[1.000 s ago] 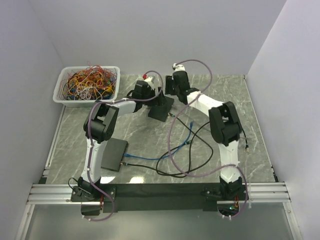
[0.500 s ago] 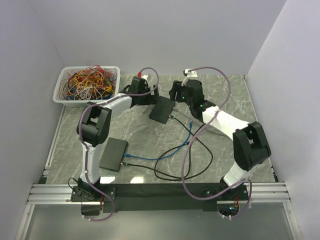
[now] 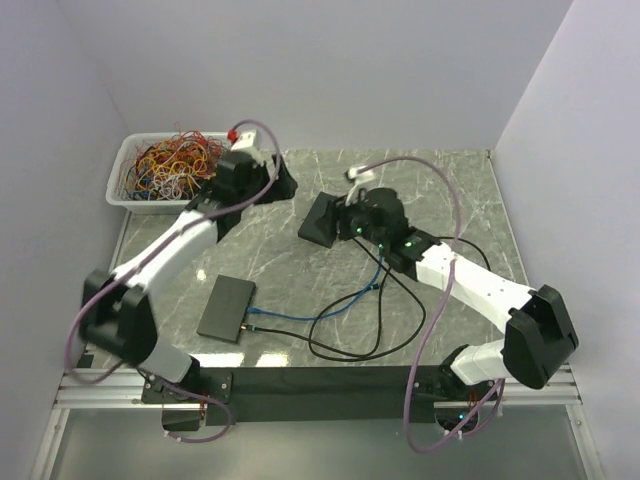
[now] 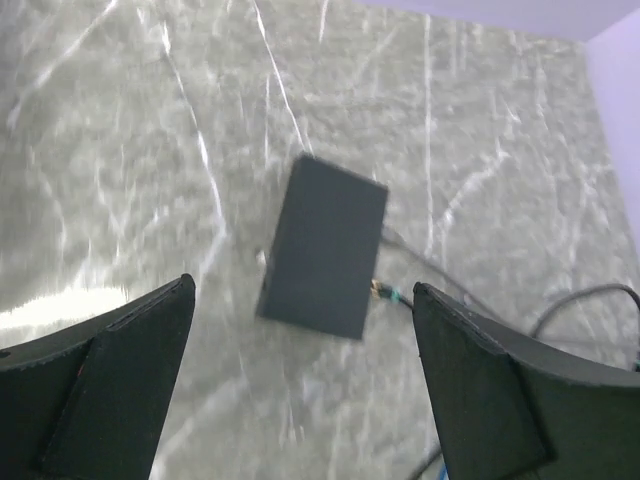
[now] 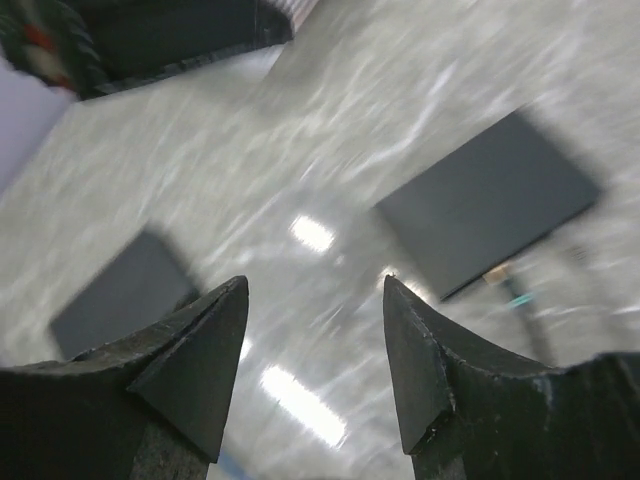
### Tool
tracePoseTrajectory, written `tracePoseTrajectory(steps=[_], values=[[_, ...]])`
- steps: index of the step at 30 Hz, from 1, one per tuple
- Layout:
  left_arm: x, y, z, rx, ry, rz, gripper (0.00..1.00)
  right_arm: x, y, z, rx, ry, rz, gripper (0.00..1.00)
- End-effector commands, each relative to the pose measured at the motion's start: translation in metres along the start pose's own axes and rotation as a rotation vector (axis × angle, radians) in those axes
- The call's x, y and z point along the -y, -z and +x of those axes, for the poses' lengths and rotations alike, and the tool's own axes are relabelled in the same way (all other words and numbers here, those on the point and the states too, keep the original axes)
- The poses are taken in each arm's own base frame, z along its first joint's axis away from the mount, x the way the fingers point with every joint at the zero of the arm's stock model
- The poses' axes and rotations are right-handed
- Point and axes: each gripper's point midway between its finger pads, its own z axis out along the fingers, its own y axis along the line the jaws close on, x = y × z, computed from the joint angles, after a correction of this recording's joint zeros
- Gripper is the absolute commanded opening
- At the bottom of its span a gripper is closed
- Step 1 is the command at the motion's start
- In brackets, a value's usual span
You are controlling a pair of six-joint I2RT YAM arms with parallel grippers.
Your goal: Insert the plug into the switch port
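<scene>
The black switch (image 3: pixel 322 218) lies flat at the table's middle back; it also shows in the left wrist view (image 4: pixel 325 248) and the right wrist view (image 5: pixel 490 200). A teal-booted plug (image 4: pixel 386 293) on a black cable sits against the switch's side; whether it is seated in the port I cannot tell. The same plug (image 5: pixel 505 283) shows blurred in the right wrist view. My left gripper (image 3: pixel 283 184) hovers left of the switch, open and empty (image 4: pixel 302 285). My right gripper (image 3: pixel 345 222) hangs at the switch's right edge, open and empty (image 5: pixel 314 280).
A second black box (image 3: pixel 228 308) lies near the front left with a blue cable (image 3: pixel 300 318) plugged into it. A black cable (image 3: pixel 385 330) loops across the middle. A white basket of tangled wires (image 3: pixel 175 170) stands at the back left.
Both grippers have drawn away from the switch. The left arm swung left toward the basket; the right arm pulled back toward the front right. The switch stays flat on the table.
</scene>
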Motion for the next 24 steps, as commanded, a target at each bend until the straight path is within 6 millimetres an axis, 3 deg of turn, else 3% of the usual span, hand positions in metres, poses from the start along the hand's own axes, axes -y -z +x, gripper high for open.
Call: tracePoseTrajectory(steps=[1,3,4,5,7,8,9,12,17,18,20,24], values=[[-0.005,0.033,0.037,-0.019,0.032,-0.039,0.95,-0.026,0.002,0.046,-0.159,0.023,-0.095,0.63],[-0.006,0.049,0.056,-0.037,0.042,-0.056,0.95,-0.033,0.008,0.063,-0.211,0.015,-0.109,0.63],[0.004,0.065,0.058,-0.02,0.036,-0.026,0.95,-0.032,0.01,0.072,-0.229,0.01,-0.1,0.63],[-0.006,0.069,0.081,-0.048,0.041,-0.056,0.95,-0.033,0.011,0.078,-0.238,-0.011,-0.092,0.63],[-0.003,0.088,0.092,-0.041,0.052,-0.032,0.94,-0.029,0.009,0.089,-0.276,-0.035,-0.071,0.64],[-0.012,0.091,0.111,-0.071,0.064,-0.048,0.94,-0.031,0.007,0.088,-0.286,-0.04,-0.073,0.63],[-0.015,0.095,0.117,-0.072,0.073,-0.049,0.94,-0.033,0.006,0.102,-0.336,-0.031,-0.068,0.63],[-0.021,0.114,0.131,-0.071,0.098,-0.032,0.93,-0.041,0.009,0.11,-0.374,0.011,-0.051,0.61],[-0.043,0.13,0.157,-0.115,0.11,-0.096,0.93,-0.044,0.028,0.122,-0.37,0.023,-0.012,0.62],[-0.046,0.131,0.159,-0.116,0.116,-0.105,0.93,-0.043,0.033,0.117,-0.344,0.026,-0.001,0.62],[-0.051,0.132,0.167,-0.123,0.137,-0.119,0.93,-0.035,0.038,0.127,-0.345,0.017,0.026,0.64],[-0.055,0.129,0.177,-0.128,0.149,-0.122,0.91,-0.023,0.045,0.116,-0.299,0.016,0.101,0.61]])
